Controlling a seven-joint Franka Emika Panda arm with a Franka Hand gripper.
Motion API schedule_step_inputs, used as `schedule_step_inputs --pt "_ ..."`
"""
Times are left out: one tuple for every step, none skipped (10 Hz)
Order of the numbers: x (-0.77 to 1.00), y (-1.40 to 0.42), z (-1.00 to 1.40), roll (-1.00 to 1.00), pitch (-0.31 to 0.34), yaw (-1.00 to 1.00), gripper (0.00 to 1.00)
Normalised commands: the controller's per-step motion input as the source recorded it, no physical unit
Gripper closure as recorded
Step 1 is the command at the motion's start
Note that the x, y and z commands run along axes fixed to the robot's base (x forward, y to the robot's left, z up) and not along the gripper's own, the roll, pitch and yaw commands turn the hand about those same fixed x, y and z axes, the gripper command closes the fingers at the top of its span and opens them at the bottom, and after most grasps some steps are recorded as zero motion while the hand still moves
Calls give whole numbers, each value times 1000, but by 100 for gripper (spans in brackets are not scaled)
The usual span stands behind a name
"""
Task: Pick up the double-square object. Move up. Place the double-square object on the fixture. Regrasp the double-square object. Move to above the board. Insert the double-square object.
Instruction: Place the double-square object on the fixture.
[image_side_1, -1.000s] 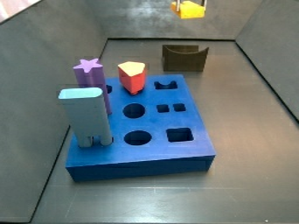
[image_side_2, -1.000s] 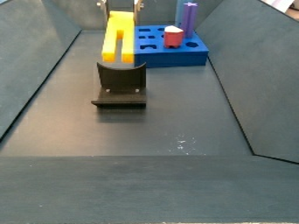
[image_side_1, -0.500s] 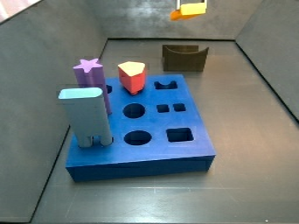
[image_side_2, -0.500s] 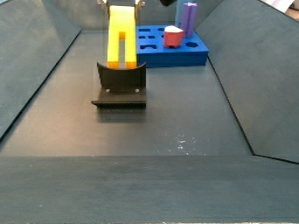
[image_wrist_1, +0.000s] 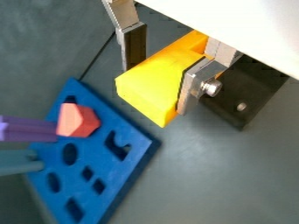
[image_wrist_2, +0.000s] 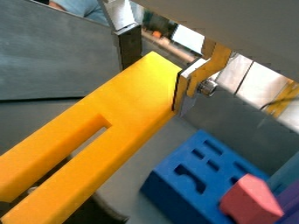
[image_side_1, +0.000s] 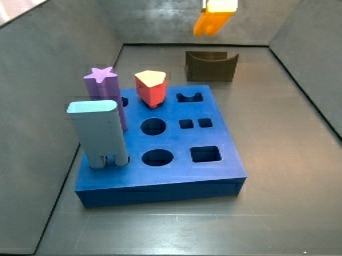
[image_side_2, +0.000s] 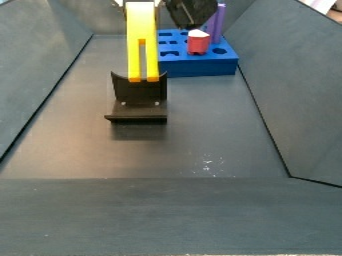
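The double-square object (image_side_2: 140, 40) is a yellow-orange block hanging tilted, its two prongs pointing slantwise down just above the fixture (image_side_2: 138, 98). In a side view it shows high at the back (image_side_1: 217, 18), over the dark fixture (image_side_1: 211, 65). My gripper (image_wrist_1: 160, 83) is shut on the block's plain end; in both wrist views the silver fingers (image_wrist_2: 193, 83) press its sides. The blue board (image_side_1: 201, 175) lies apart from the fixture and also shows in the wrist views (image_wrist_1: 135, 153).
On the board stand a light-blue block (image_side_1: 98, 133), a purple star peg (image_side_1: 100, 85) and a red rounded-triangle peg (image_side_1: 151, 88). Several holes at the board's right side are open. Sloping grey walls (image_side_2: 47, 90) enclose the floor.
The double-square object has swung from nearly level towards upright with my gripper but is still tilted. The board and its pegs have not moved.
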Motion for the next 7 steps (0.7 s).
schedule_step_inputs --pt "65 39 -10 -950 109 -170 100" --pt "66 42 -13 -703 76 -172 100" --pt "68 43 -14 -516 49 -168 100" --pt "66 43 -13 -394 31 -165 100" --pt "55 27 -4 -237 -5 -148 100" --pt "84 124 -1000 -176 32 -128 100" --pt "89 123 -1000 -145 13 -110 100"
